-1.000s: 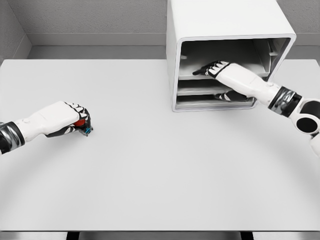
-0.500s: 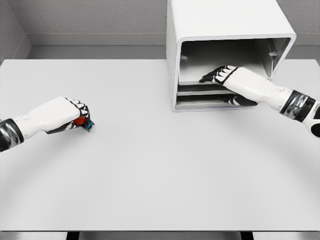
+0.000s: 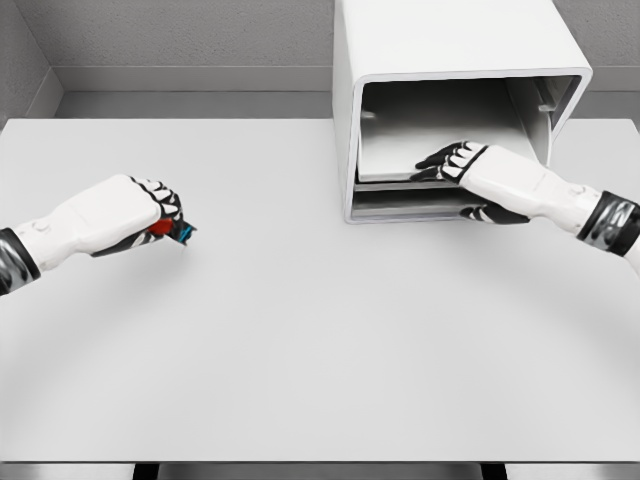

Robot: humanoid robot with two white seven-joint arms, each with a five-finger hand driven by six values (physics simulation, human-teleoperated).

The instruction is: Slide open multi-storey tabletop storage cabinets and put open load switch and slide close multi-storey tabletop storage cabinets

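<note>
A white storage cabinet (image 3: 455,60) stands at the far side of the grey table (image 3: 320,340), right of the middle, its open front facing the camera and showing stacked levels inside. The right hand (image 3: 470,165) reaches in from the right edge, its arm crossing the cabinet's lower front; its fingers (image 3: 445,160) are curled over the front lip of the upper tray (image 3: 420,150), which shows as a pale flat sheet lying in the cabinet's top opening. Below that tray a darker slot and a lower level (image 3: 410,203) are visible, partly hidden by the forearm. Well apart from the cabinet, over the left part of the table, the left hand (image 3: 145,212) is closed around the load switch (image 3: 170,230) (only a red part and a blue tip of it peek out from under the knuckles). Whether the switch touches the table or is held just above it cannot be told from this view; a faint shadow lies beside it
</note>
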